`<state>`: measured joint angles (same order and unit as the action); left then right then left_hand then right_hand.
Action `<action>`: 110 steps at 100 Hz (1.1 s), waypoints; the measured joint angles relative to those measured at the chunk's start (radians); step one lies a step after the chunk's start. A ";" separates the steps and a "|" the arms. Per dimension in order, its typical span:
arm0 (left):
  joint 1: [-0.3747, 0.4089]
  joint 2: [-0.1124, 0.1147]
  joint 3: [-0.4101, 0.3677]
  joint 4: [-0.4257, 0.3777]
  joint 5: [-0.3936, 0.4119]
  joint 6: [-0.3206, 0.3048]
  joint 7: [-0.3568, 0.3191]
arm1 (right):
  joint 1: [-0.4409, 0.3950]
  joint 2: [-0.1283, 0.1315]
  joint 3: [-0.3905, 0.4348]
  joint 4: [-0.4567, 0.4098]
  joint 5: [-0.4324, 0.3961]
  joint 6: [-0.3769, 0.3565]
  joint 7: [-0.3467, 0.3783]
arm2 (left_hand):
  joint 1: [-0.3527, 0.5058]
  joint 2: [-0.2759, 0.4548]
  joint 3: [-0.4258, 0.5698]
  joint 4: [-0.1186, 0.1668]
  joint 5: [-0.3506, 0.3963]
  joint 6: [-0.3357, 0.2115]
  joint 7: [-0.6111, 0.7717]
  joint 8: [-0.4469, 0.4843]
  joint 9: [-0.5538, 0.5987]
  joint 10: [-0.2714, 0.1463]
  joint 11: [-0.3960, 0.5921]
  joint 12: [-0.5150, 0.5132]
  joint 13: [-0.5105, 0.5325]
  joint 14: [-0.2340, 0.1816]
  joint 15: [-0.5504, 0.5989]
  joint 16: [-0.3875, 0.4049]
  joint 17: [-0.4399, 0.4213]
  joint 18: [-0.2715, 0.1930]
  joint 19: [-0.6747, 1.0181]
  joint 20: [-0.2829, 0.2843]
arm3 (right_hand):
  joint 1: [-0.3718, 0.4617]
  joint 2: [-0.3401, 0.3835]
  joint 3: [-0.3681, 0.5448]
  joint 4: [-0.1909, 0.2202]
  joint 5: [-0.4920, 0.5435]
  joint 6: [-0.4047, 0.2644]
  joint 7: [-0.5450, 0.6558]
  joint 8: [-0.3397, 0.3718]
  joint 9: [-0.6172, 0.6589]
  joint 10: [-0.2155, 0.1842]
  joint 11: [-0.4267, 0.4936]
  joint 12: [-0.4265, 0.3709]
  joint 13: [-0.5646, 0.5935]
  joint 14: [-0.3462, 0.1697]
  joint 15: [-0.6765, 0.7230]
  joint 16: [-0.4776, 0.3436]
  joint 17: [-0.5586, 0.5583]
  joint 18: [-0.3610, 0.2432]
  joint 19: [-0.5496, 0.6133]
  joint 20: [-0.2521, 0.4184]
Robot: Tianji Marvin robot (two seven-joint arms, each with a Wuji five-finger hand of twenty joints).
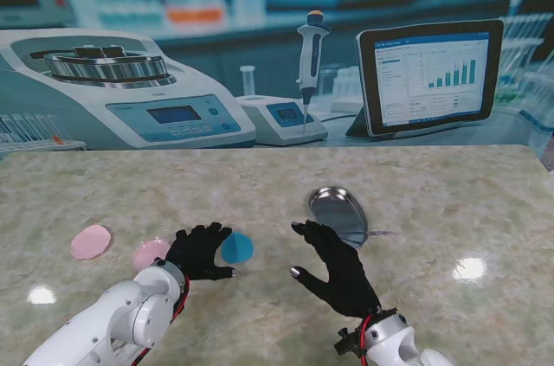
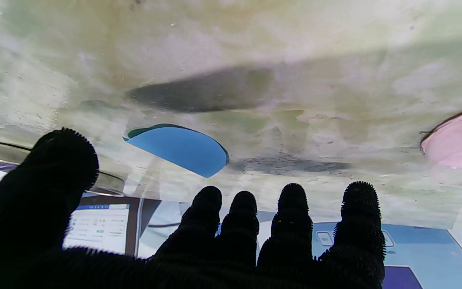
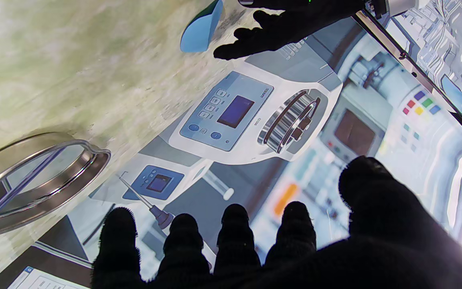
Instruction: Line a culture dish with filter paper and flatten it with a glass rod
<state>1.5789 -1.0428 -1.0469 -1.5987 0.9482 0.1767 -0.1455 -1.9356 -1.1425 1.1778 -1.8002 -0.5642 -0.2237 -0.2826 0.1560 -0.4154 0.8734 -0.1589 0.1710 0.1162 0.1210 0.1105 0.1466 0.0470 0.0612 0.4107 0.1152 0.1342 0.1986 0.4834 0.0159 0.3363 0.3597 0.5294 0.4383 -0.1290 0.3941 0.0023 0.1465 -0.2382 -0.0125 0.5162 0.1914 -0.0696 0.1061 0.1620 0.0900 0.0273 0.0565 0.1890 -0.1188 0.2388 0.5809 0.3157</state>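
A blue filter paper disc (image 1: 236, 247) (image 2: 181, 149) (image 3: 201, 28) lies creased, with one side raised, on the marble table, just to the right of my left hand (image 1: 200, 250), whose fingers are spread and hold nothing. The shiny metal culture dish (image 1: 338, 215) (image 3: 34, 180) sits farther from me, just beyond my right hand (image 1: 336, 267), which hovers open with its fingers apart. A thin glass rod (image 1: 377, 233) (image 3: 18, 182) rests partly across the dish, its end sticking out to the right. In the left wrist view the dish's rim (image 2: 108, 180) shows behind the thumb.
Two pink paper discs (image 1: 91, 241) (image 1: 150, 253) lie to the left of my left hand; one pink disc (image 2: 457, 138) shows in the left wrist view. A printed lab backdrop (image 1: 260, 63) stands along the table's far edge.
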 measured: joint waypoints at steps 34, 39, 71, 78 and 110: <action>-0.040 0.000 0.042 0.029 -0.003 0.027 -0.016 | -0.002 0.000 0.002 -0.003 0.000 0.001 0.000 | -0.010 -0.002 0.019 0.000 0.000 0.000 -0.033 -0.015 0.000 0.000 -0.013 -0.024 -0.001 0.000 -0.010 0.000 0.000 0.000 -0.008 0.001 | 0.000 0.000 0.000 0.000 0.000 0.000 0.000 0.000 0.000 0.000 0.000 0.000 0.000 0.000 0.000 0.000 0.000 0.000 0.000 0.000; -0.045 0.000 0.047 0.032 -0.001 0.030 -0.019 | -0.002 0.000 0.003 -0.003 0.000 0.001 0.000 | -0.010 -0.002 0.019 0.000 0.000 0.000 -0.040 -0.024 0.000 0.000 -0.013 -0.030 -0.001 -0.001 -0.010 0.000 0.000 0.000 -0.009 0.001 | 0.000 0.000 0.000 0.000 0.000 0.000 0.000 0.000 0.000 0.000 0.000 0.000 0.000 0.000 0.000 0.000 0.000 0.000 0.000 0.000; -0.059 -0.005 0.075 0.060 -0.004 0.067 0.041 | -0.003 0.000 0.004 -0.004 0.000 0.001 0.000 | -0.113 -0.035 0.123 -0.021 0.000 0.023 -0.093 -0.039 0.000 0.000 -0.024 -0.074 -0.012 -0.011 -0.022 0.000 -0.002 -0.001 -0.032 0.011 | 0.000 0.000 0.000 0.000 0.000 0.000 0.000 0.001 0.000 0.000 0.000 0.000 0.000 0.000 0.000 0.000 0.000 0.000 0.000 0.000; -0.061 -0.007 0.078 0.062 -0.003 0.072 0.041 | -0.004 0.000 0.004 -0.005 0.001 0.001 0.000 | -0.113 -0.035 0.125 -0.021 0.000 0.023 -0.093 -0.039 0.000 0.000 -0.024 -0.074 -0.012 -0.011 -0.022 0.005 -0.002 -0.001 -0.032 0.011 | 0.000 0.000 0.000 0.000 0.000 0.000 0.000 0.001 0.000 0.000 0.000 0.000 0.000 0.000 0.000 0.000 0.000 0.000 0.000 0.000; -0.089 -0.007 0.107 0.077 -0.002 0.083 0.025 | -0.006 0.000 0.006 -0.007 0.001 0.001 0.000 | 0.006 -0.010 -0.050 -0.021 0.000 0.023 -0.094 -0.002 0.000 0.000 -0.024 -0.074 -0.012 -0.012 -0.022 0.010 -0.002 -0.001 -0.041 0.024 | 0.000 0.000 0.000 0.000 0.000 0.000 0.000 0.001 0.000 0.000 0.000 0.000 0.000 0.000 0.000 0.000 0.000 0.000 0.001 0.000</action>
<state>1.4901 -1.0501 -0.9397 -1.5217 0.9460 0.2595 -0.1209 -1.9414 -1.1429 1.1835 -1.8075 -0.5629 -0.2223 -0.2830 0.1620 -0.4252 0.8230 -0.1798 0.1710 0.1395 0.0268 0.1086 0.1466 0.0469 0.0373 0.3367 0.1029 0.1220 0.1762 0.4938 0.0139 0.3349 0.3191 0.5532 0.4383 -0.1290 0.3941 0.0024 0.1465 -0.2382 -0.0125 0.5172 0.1914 -0.0696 0.1063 0.1620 0.0900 0.0273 0.0565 0.1890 -0.1188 0.2388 0.5822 0.3158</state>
